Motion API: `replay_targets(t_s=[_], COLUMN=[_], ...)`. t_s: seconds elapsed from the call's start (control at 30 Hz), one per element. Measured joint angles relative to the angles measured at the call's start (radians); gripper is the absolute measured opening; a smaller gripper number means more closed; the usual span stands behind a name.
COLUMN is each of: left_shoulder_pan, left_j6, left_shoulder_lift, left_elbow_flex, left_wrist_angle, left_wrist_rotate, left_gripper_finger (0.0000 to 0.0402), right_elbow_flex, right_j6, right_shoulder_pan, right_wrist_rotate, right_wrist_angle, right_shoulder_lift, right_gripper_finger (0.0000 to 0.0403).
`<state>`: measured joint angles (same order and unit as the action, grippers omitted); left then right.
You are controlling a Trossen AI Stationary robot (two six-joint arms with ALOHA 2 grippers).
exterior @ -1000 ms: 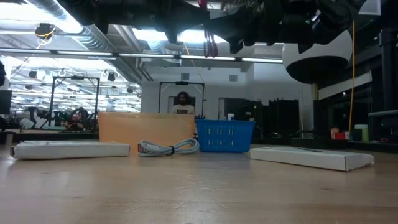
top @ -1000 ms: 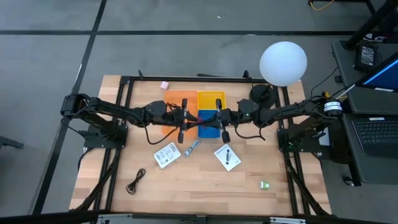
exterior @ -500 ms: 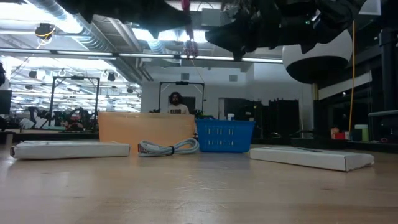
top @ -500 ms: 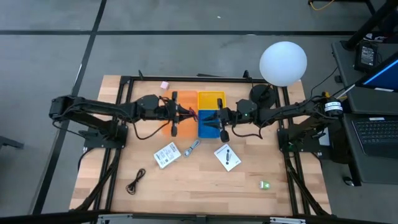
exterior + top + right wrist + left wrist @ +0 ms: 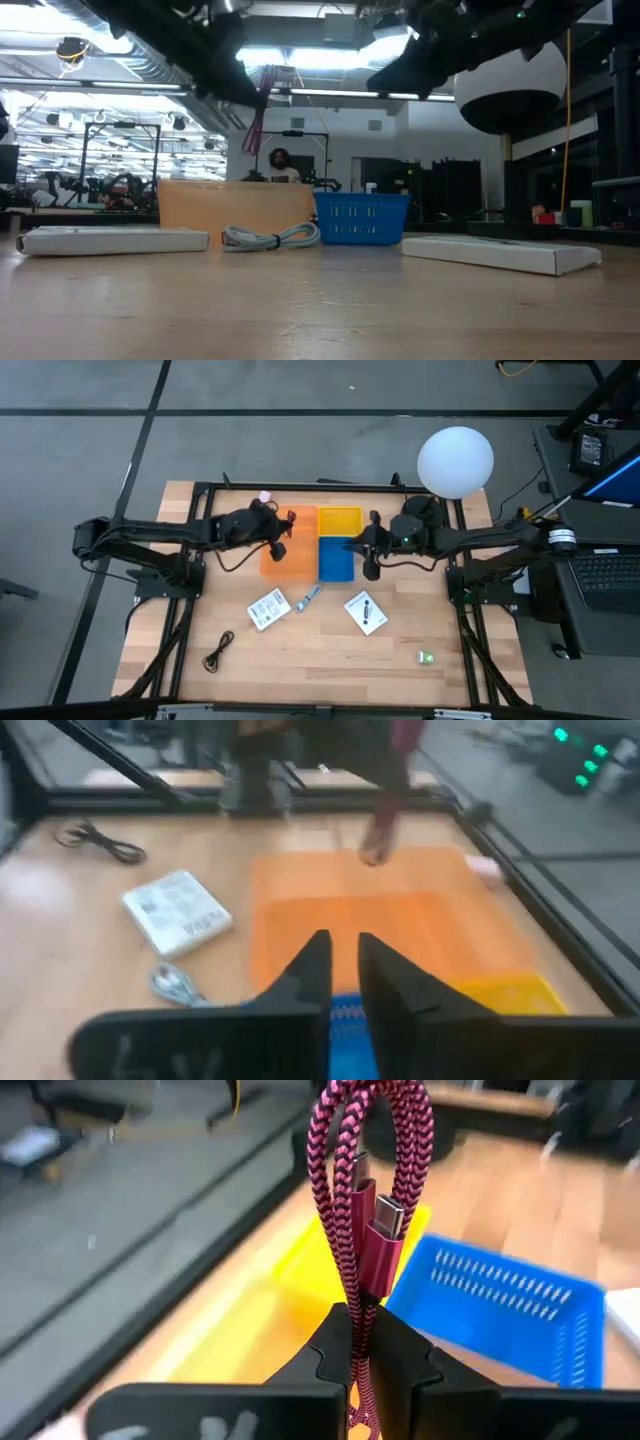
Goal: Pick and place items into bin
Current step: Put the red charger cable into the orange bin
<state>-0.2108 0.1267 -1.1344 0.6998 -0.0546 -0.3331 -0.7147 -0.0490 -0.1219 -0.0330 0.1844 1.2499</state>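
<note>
The left claw (image 5: 357, 1342) is clamped on a looped red cable (image 5: 368, 1200), holding it in the air above the orange bin (image 5: 282, 545). The right claw (image 5: 337, 965), its fingers nearly together and holding nothing, hangs over the blue bin (image 5: 336, 561). On the surface (image 5: 320, 660) lie two white cards (image 5: 268, 608) (image 5: 366, 612), a coiled grey cable (image 5: 309, 596) between them, a black cable (image 5: 218, 652) and a tiny green piece (image 5: 426, 656).

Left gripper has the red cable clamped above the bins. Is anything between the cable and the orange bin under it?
Nothing visible does. The left gripper holds the red cable hanging free over the orange bin, which looks open and empty beneath. The right gripper is off beside the blue bin.
</note>
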Motion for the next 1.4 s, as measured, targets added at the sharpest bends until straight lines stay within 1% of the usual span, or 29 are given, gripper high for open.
replay_targets(t_s=[0.07,0.2,0.27,0.43,0.6,0.7,0.77,0.97,1.03,1.13,1.4], left_shoulder_pan=[-0.021,-0.06,-0.075,-0.102,-0.124,-0.139,-0.15,-0.181,-0.186,-0.186,-0.183], left_j6=[0.032,0.055,0.058,0.073,0.085,0.081,0.074,0.06,0.035,0.008,0.017], left_shoulder_lift=[-0.027,-0.09,-0.124,-0.218,-0.318,-0.371,-0.398,-0.458,-0.47,-0.477,-0.471], left_elbow_flex=[0.026,0.096,0.139,0.246,0.346,0.382,0.39,0.39,0.39,0.39,0.39], left_wrist_angle=[-0.052,-0.194,-0.261,-0.393,-0.492,-0.538,-0.546,-0.549,-0.549,-0.549,-0.548], left_wrist_rotate=[0.027,0.064,0.09,0.15,0.171,0.177,0.182,0.252,0.253,0.25,0.255], left_gripper_finger=[0.0012,0.0012,0.0012,0.0015,0.0014,0.0015,0.0016,0.0018,0.0021,0.0033,0.0066], right_elbow_flex=[0.0,0.0,0.0,0.0,0.0,0.0,0.0,0.0,0.0,0.0,0.0], right_j6=[0.0,-0.011,-0.033,-0.049,-0.044,-0.035,-0.036,-0.039,-0.039,-0.039,-0.033], right_shoulder_pan=[0.0,0.0,-0.003,-0.018,-0.032,-0.034,-0.034,-0.033,-0.033,-0.033,-0.033], right_wrist_rotate=[-0.013,-0.013,-0.016,-0.026,-0.026,-0.027,-0.027,-0.027,-0.027,-0.027,-0.027], right_wrist_angle=[-0.026,-0.034,-0.03,-0.032,-0.033,-0.033,-0.037,-0.039,-0.04,-0.04,-0.04], right_shoulder_lift=[-0.02,-0.024,-0.018,-0.017,-0.017,-0.017,-0.017,-0.017,-0.017,-0.017,-0.017], right_gripper_finger=[0.0005,0.0009,0.0004,0.0004,0.0001,0.0003,0.0004,0.0004,0.0004,0.0004,0.0004])
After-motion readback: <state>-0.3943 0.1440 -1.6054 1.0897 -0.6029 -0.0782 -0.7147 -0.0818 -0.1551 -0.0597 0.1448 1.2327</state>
